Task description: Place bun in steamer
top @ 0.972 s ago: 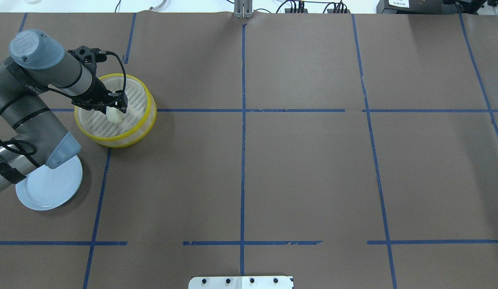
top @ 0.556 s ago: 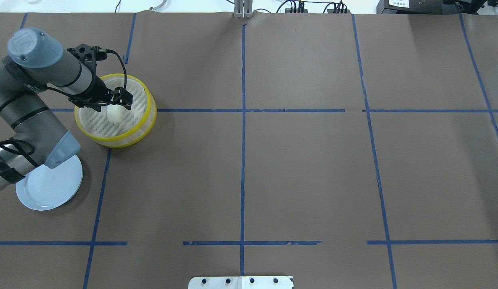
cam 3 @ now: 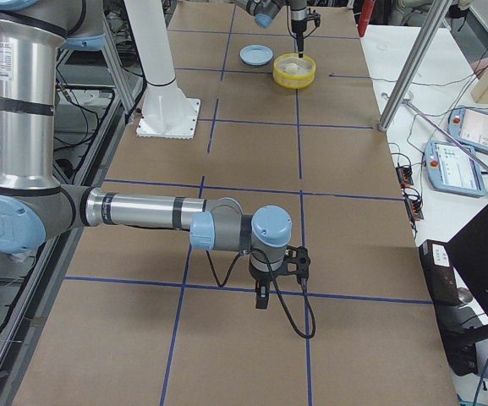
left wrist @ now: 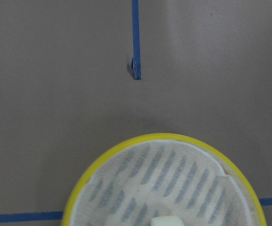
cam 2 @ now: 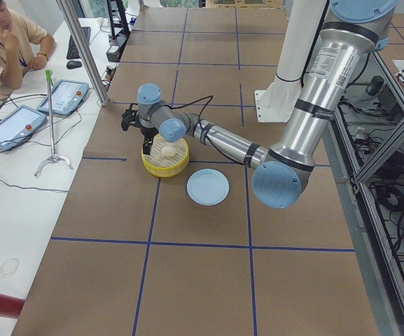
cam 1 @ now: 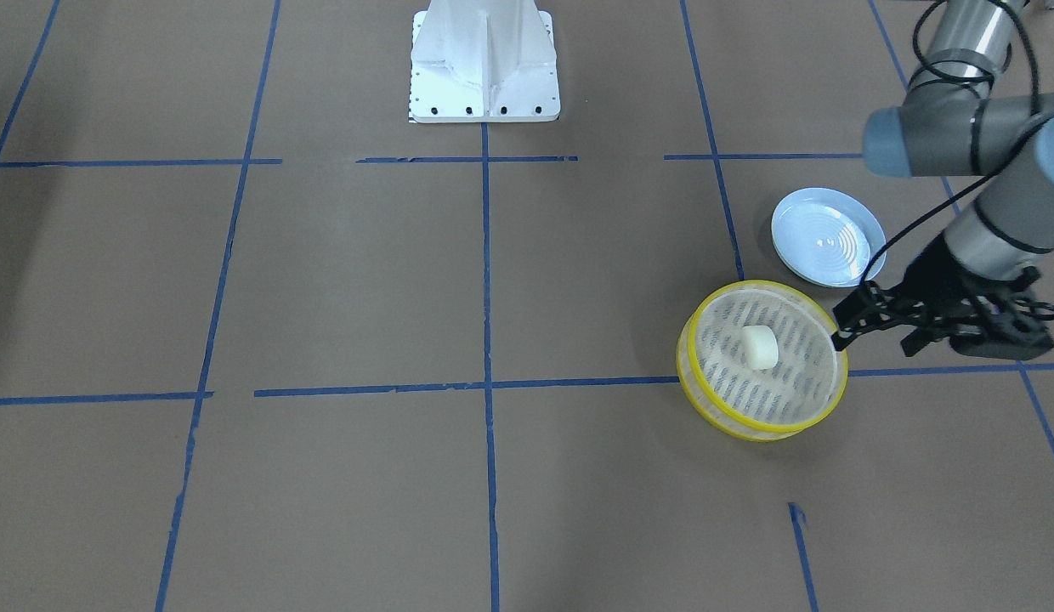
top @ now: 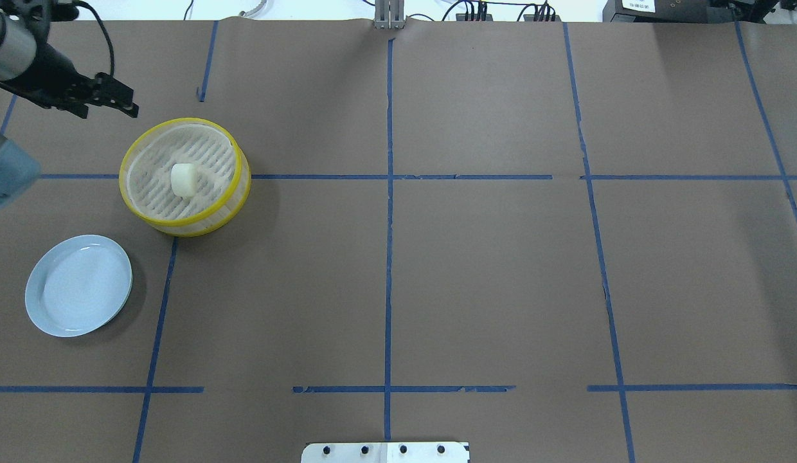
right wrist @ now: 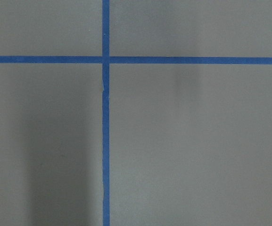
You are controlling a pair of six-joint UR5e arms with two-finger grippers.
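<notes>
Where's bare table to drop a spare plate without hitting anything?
Bare: all the table right of the steamer in the overhead view. Crowded: robot's left end, steamer holding the bun, blue plate beside it, left gripper close by.

The white pedestal (cam 1: 483, 59) ends in a flat foot plate with a row of small dark screws. The left arm (cam 2: 321, 77) is a polished silver tube with grey joint housings and round, pale blue-grey caps (cam 2: 280, 183). A white strip on the tube seems to be a printed label, too small to read. At the end farthest from the pedestal, a thin black cable (cam 1: 918, 223) loops to the black, skeletal left pincer (cam 1: 871, 336). The right arm (cam 3: 142, 209) has the same colours, black joint rings, and a black right pincer (cam 3: 261, 298).
</notes>
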